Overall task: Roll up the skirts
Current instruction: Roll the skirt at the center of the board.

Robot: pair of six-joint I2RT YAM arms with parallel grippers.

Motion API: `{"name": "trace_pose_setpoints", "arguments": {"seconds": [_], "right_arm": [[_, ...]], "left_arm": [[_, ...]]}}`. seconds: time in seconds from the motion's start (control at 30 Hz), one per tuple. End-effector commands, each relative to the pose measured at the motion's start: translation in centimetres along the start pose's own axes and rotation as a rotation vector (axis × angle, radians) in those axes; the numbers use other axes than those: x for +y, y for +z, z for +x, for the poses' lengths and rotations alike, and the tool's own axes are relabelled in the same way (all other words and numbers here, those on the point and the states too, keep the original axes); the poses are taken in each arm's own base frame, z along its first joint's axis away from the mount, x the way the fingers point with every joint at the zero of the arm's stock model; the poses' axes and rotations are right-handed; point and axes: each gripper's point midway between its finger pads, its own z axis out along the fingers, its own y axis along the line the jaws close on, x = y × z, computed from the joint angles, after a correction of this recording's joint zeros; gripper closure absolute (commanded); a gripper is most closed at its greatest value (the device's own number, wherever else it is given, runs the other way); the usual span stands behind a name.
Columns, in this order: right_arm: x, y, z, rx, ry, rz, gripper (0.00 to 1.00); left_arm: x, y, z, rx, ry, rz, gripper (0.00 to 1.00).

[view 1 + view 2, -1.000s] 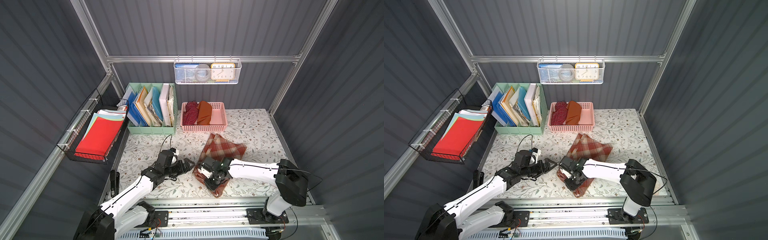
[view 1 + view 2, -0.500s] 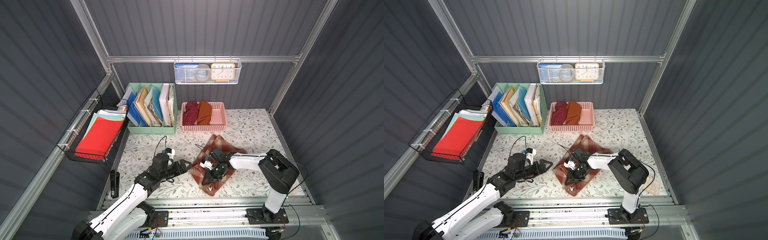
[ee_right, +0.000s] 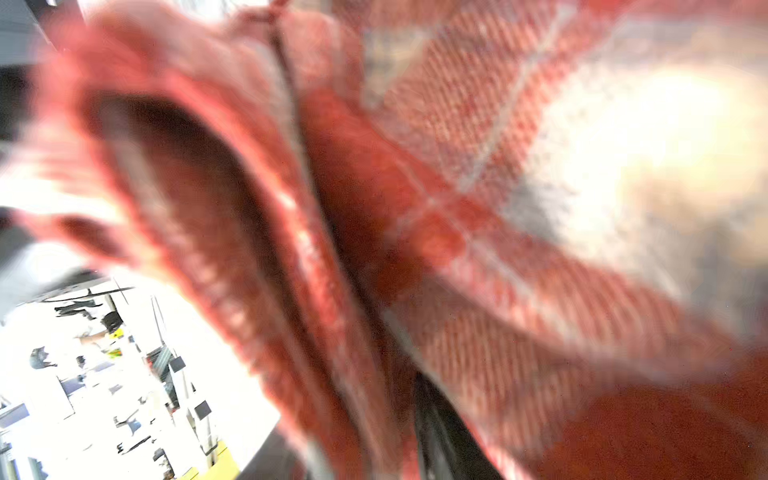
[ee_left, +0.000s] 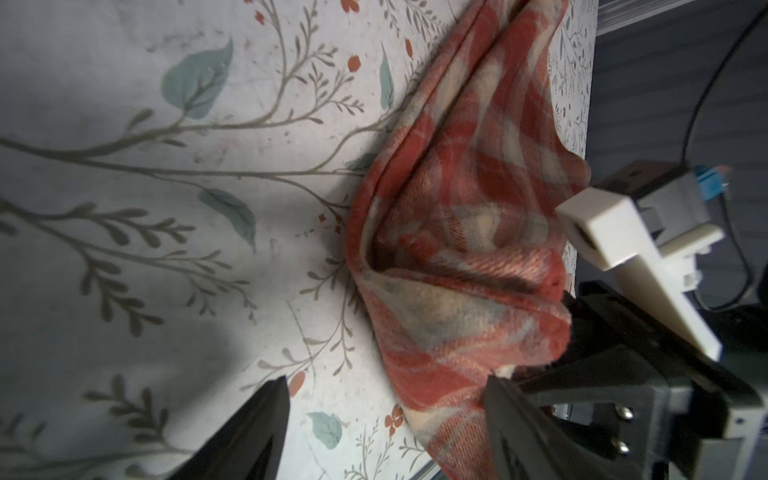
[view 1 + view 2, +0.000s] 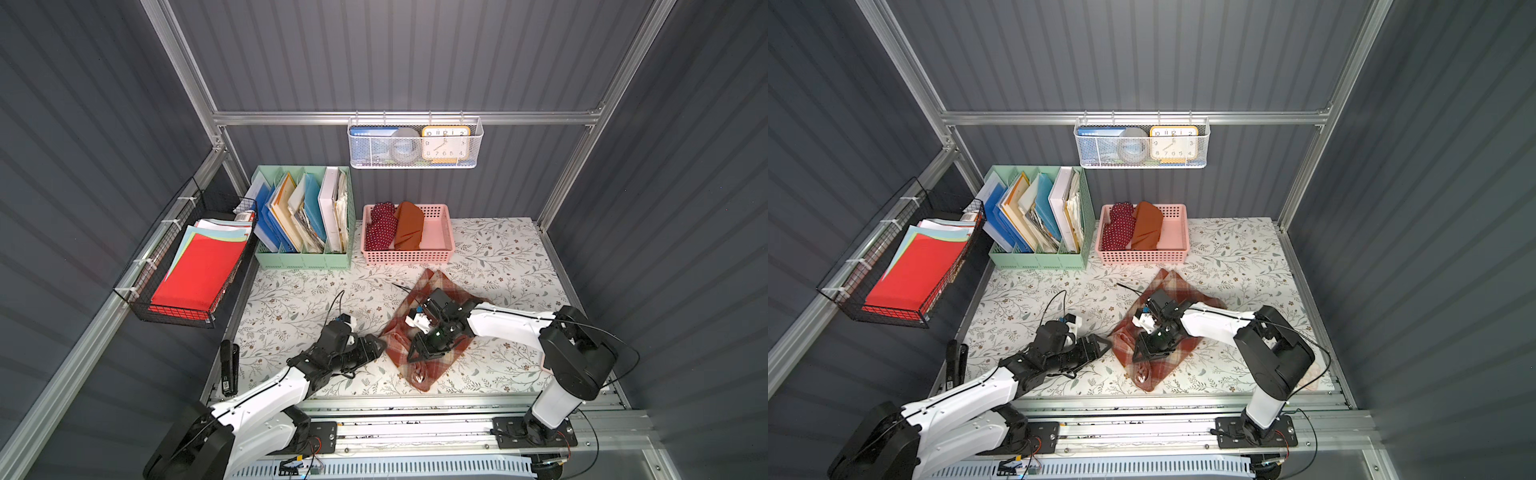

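Plaid skirt (image 5: 440,370), red and cream, rumpled and partly folded on the floral table (image 5: 498,257), toward the front and right of centre. From the left: black wire basket (image 5: 174,311) fixed to the side rail, with red paper sheets (image 5: 199,274) on top of its stack; black stapler (image 5: 228,368) at the table's left edge; mint file organizer (image 5: 303,259) at the back, full of folders. Next, left pincer (image 5: 382,343) low over the table, tips just at the plaid skirt's left edge. In the left wrist view, fingers (image 4: 257,419) well apart, bare table between them, a fold of cloth against one finger, nothing gripped. Behind the plaid skirt, pink basket (image 5: 407,255) holding polka-dot skirt (image 5: 380,226) and rust-orange skirt (image 5: 409,226), bundled side by side and touching, in its left half. Right pincer (image 5: 417,353) down on the middle of the plaid skirt, arm reaching in from the right. Right wrist view filled with blurred plaid cloth pressed close, so cannot tell how wide it stands or whether any cloth is caught. Up on the back rail, white mesh basket (image 5: 415,164) with an orange-framed clock (image 5: 445,143) at its right end.
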Motion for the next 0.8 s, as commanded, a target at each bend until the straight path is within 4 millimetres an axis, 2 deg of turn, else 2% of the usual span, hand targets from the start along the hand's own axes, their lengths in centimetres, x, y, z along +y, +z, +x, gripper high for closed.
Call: {"name": "trace_pose_setpoints", "arguments": {"seconds": [0.0, 0.13, 0.3, 0.43, 0.77], "right_arm": [[-0.4, -0.8, 0.1, -0.011, -0.021, 0.095, 0.57], [-2.4, -0.5, 0.2, 0.006, -0.013, 0.214, 0.57], [-4.6, -0.7, -0.4, -0.008, -0.028, 0.384, 0.58], [-5.5, -1.2, -1.1, -0.039, -0.067, 0.500, 0.58], [-7.1, 0.1, -1.1, 0.000, -0.119, 0.608, 0.58]], "left_arm": [[-2.4, 0.7, -0.8, -0.034, 0.027, 0.047, 0.21], [-2.3, 1.6, 0.1, -0.003, 0.025, 0.045, 0.21], [-2.6, 1.0, 0.0, -0.013, 0.024, 0.052, 0.21], [-2.4, 1.0, 0.0, -0.013, 0.025, 0.040, 0.20], [-0.9, 2.9, -0.2, -0.007, 0.088, -0.026, 0.17]]}}
